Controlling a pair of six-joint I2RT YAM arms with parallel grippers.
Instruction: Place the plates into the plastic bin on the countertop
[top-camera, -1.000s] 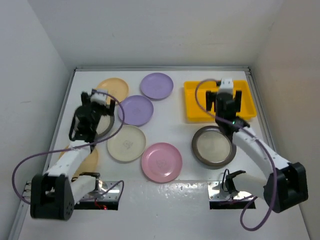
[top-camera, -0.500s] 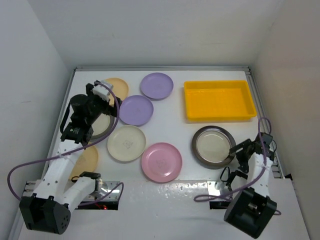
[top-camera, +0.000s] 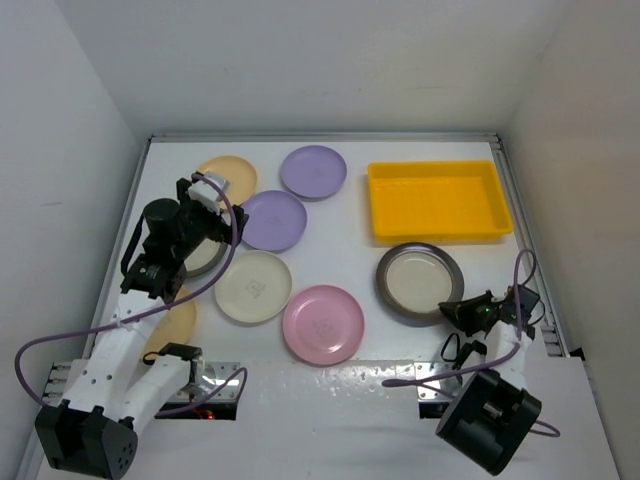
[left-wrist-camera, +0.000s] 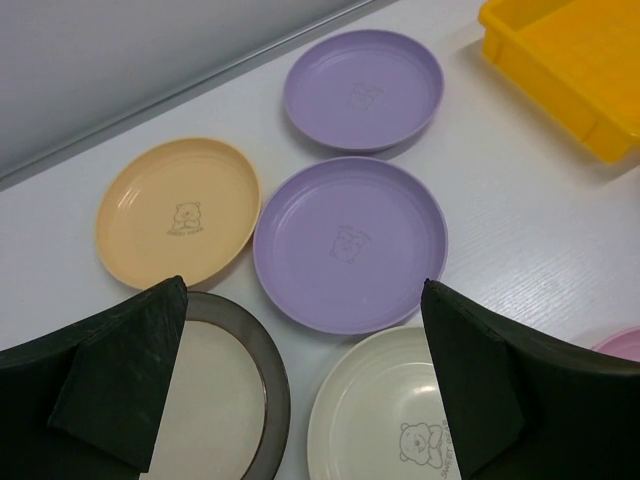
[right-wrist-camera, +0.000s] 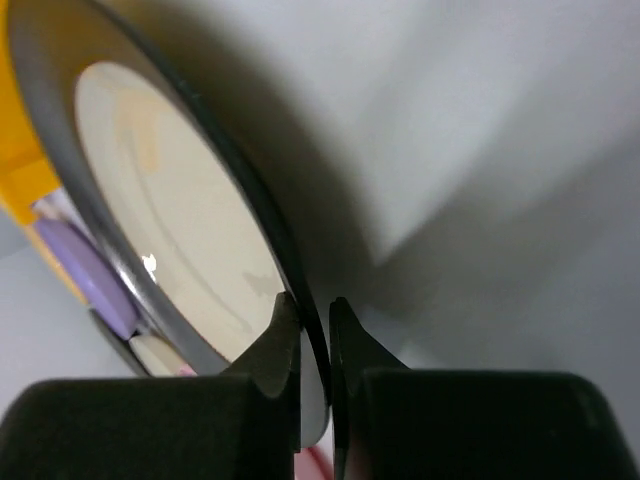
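While the right gripper (right-wrist-camera: 312, 305) pinches the rim of the cream plate (right-wrist-camera: 170, 220) for a lift, the left gripper (left-wrist-camera: 300, 300) hangs wide open, lilac plate (left-wrist-camera: 350, 243) framed between its jaws.

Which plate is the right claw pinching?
Find the bright yellow rectangular plastic bin at the white countertop's far right. Directly on its near side lies a round cream plate with a dark rim. Unlike the round pink plate to its left, it is cream, and the right gripper pinches its rim.
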